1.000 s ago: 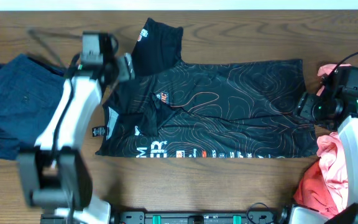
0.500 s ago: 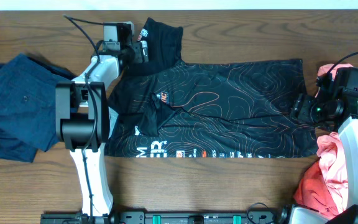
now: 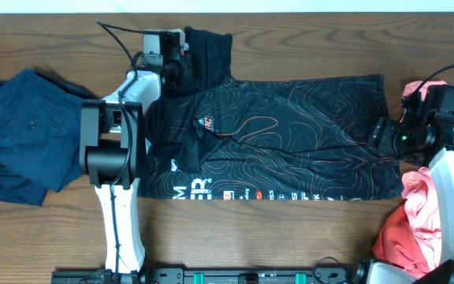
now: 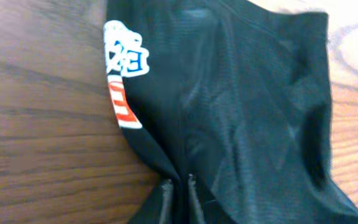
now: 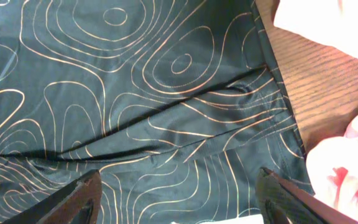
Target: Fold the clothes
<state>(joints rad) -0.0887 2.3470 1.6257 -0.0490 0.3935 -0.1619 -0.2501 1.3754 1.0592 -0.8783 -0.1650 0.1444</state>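
Observation:
The black jersey [image 3: 290, 134] with orange contour lines lies spread flat across the table, its hem lettering toward the front. Its left sleeve [image 3: 207, 54] sticks up at the far edge and carries a white-and-orange logo [image 4: 123, 74]. My left gripper [image 3: 181, 65] sits at the base of that sleeve; in the left wrist view the left gripper [image 4: 179, 182] is shut on a pinched fold of the black cloth. My right gripper [image 3: 381, 136] hovers at the jersey's right edge; in its own wrist view the right gripper [image 5: 179, 196] stands wide open above the jersey [image 5: 135, 93]. A coral-pink garment [image 3: 412, 229] lies bunched at the right.
A folded dark blue garment [image 3: 22, 134] lies at the left edge. The left arm [image 3: 113, 158] stretches from the front of the table over the jersey's left side. Bare wood [image 5: 309, 81] shows between the jersey's edge and the pink cloth [image 5: 347, 162].
The left arm swung to the sleeve at the far edge and its gripper went from open to shut on the cloth. The right gripper stayed at the jersey's right edge, open.

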